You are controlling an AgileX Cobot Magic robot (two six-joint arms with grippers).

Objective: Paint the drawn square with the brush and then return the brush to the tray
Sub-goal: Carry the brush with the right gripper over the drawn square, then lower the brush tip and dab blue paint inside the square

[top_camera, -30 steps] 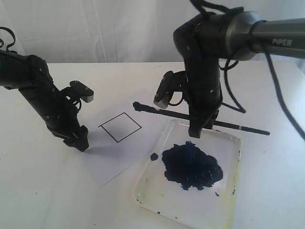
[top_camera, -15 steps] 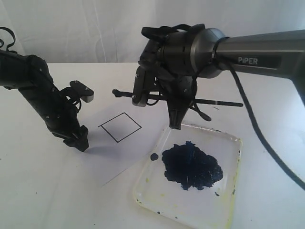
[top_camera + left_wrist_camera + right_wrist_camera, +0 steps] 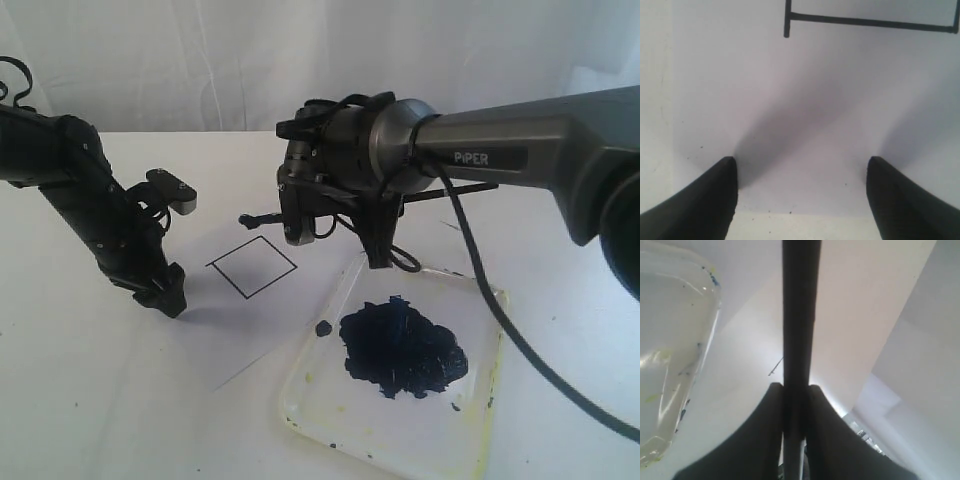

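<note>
Brush (image 3: 260,216) dipped nearer drawn square (image 3: 252,266), pinched by right gripper (image 3: 379,258); left gripper (image 3: 165,293) spread

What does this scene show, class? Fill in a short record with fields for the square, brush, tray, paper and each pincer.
Square: thin black outline, no paint inside
Paper: white sheet under the square, beside the tray
Brush: held in the air, roughly level
Tray: clear, yellowish stains on the rim, holds a dark paint blob
Left pincer: open, empty, down at the paper near the square
Right pincer: shut on the brush
</note>
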